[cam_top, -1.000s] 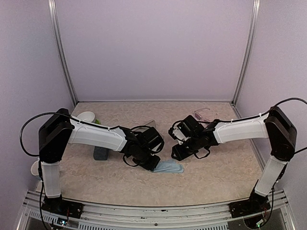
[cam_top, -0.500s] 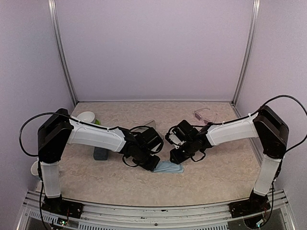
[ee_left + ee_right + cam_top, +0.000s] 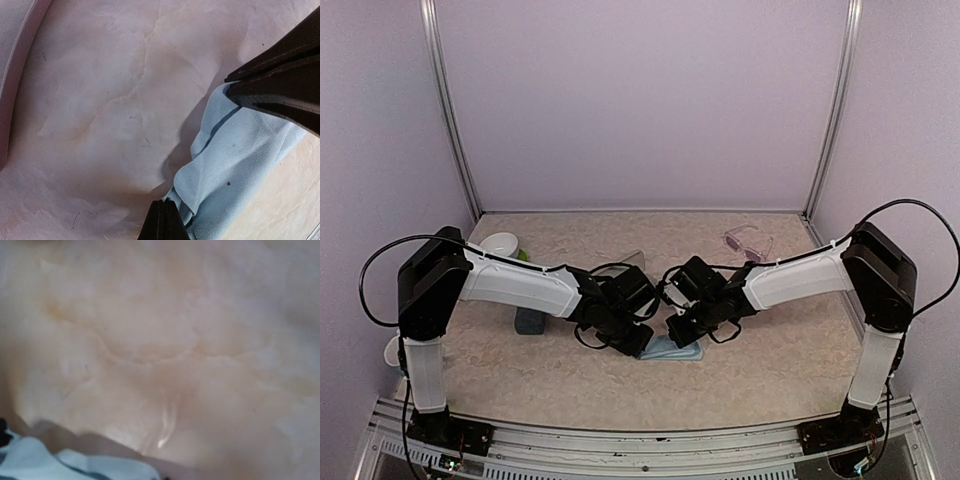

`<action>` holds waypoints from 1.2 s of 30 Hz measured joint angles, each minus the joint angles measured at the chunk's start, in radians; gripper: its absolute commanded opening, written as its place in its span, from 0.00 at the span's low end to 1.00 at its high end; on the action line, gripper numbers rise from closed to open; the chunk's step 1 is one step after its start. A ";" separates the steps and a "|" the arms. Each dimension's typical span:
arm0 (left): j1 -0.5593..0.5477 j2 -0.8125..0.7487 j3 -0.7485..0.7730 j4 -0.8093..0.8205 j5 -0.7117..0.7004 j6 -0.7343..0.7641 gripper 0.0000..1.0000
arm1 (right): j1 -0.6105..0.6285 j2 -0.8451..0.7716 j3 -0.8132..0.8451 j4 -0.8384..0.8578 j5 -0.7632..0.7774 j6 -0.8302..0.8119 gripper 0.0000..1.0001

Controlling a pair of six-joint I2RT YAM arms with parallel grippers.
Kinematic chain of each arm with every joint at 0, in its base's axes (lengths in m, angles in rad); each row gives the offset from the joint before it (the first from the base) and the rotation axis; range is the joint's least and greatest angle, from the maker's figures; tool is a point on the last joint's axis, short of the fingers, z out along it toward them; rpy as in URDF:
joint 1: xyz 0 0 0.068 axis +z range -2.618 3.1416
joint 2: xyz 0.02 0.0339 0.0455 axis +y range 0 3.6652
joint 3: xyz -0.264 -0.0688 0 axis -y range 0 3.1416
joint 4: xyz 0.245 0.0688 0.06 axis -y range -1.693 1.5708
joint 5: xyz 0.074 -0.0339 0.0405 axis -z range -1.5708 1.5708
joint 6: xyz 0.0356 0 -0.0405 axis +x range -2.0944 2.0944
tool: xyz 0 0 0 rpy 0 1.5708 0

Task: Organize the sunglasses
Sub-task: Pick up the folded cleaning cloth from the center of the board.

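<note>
The pale pair of sunglasses (image 3: 748,241) with purplish-pink lenses lies at the back right, far from both grippers. The thin pink-red pair is not in view. My left gripper (image 3: 638,342) is shut low at the table, pinching the left edge of a light-blue cloth (image 3: 678,351); the pinch shows in the left wrist view (image 3: 162,220) on the cloth (image 3: 240,165). My right gripper (image 3: 678,332) is down at the cloth's far edge, and its black fingers (image 3: 280,80) lie together, tips touching the cloth. The right wrist view shows only the cloth (image 3: 75,462) and table.
A blue-grey case (image 3: 530,320) lies under the left forearm. A white rounded object (image 3: 501,243) sits at the back left. A pale translucent thing (image 3: 632,260) lies behind the left wrist; I cannot tell what it is. The two wrists are almost touching.
My right gripper has moved left and down to the cloth, close to the left gripper. The left gripper has stayed on the cloth.
</note>
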 measured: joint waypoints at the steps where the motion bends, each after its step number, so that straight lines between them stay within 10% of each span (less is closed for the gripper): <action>1: 0.000 0.000 0.000 0.000 0.000 0.000 0.00 | 0.000 0.000 0.000 0.001 0.000 0.003 0.01; 36: -0.034 -0.267 0.087 -0.138 -0.017 -0.049 0.00 | 0.008 -0.437 -0.084 -0.065 -0.009 -0.002 0.00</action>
